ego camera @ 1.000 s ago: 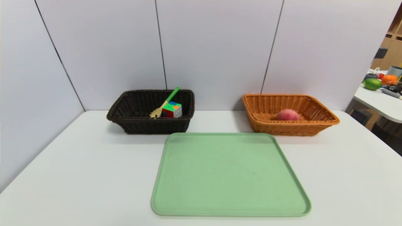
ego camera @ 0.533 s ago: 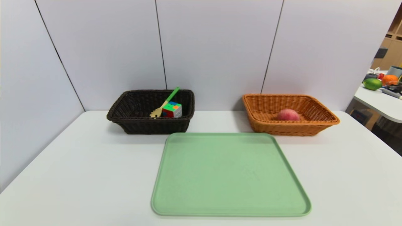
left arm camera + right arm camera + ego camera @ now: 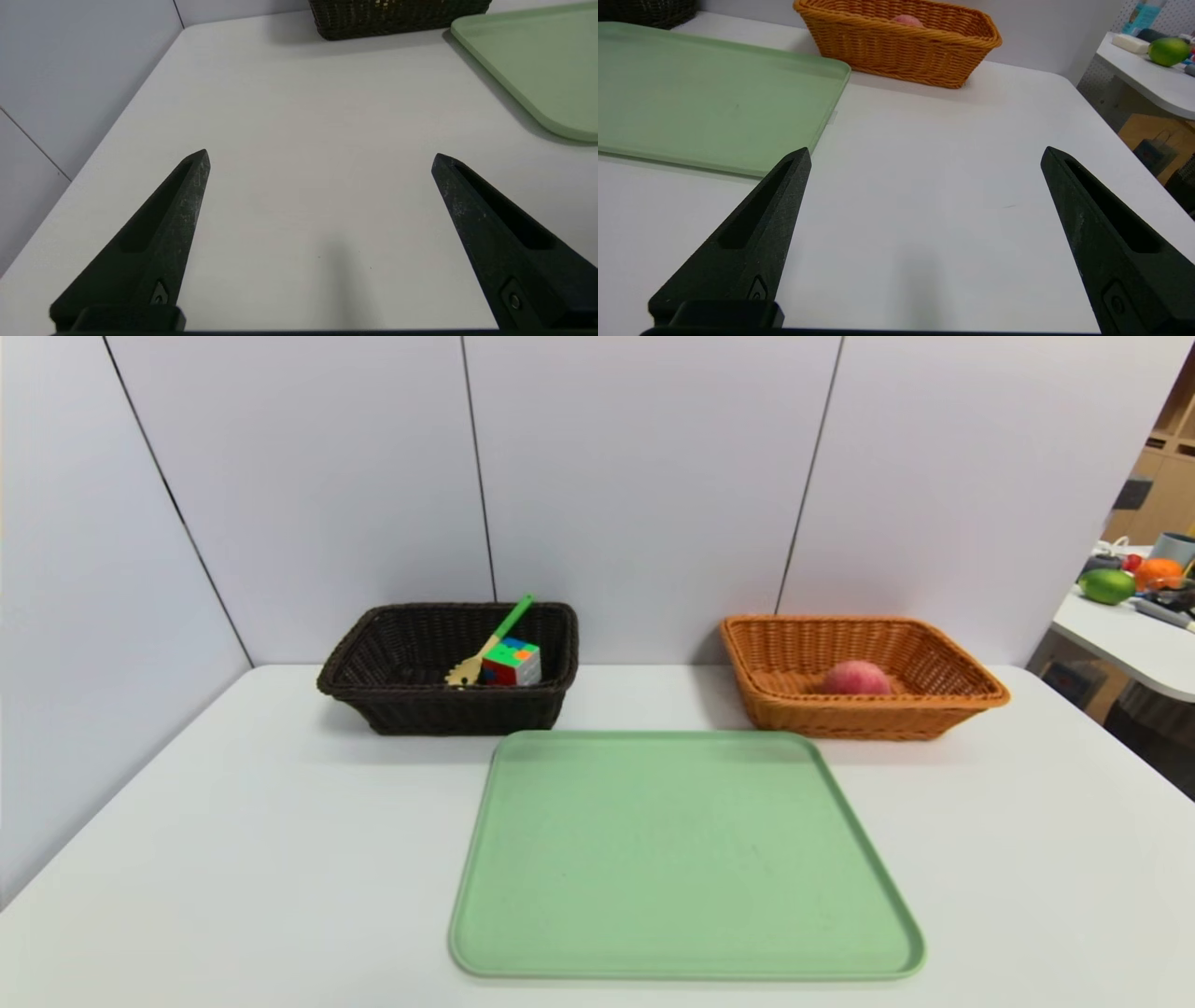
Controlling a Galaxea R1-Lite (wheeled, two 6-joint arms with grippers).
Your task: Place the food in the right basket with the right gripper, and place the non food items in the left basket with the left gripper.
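The dark brown left basket (image 3: pixel 373 653) at the back holds a colourful puzzle cube (image 3: pixel 512 663) and a green-handled fork (image 3: pixel 493 639). The orange right basket (image 3: pixel 971 686) holds a pink peach (image 3: pixel 855 678), whose top shows over the basket rim (image 3: pixel 924 35) in the right wrist view. Both arms are outside the head view. My left gripper (image 3: pixel 320 156) hangs open over bare table near the front left, with nothing between its fingers. My right gripper (image 3: pixel 927 154) hangs open over bare table at the front right, beside the green tray (image 3: pixel 691 102).
The green tray (image 3: pixel 681 859) lies in the middle of the white table (image 3: pixel 233 821), in front of both baskets. Wall panels close off the back and the left. A side table (image 3: pixel 1134 644) with fruit stands off to the right.
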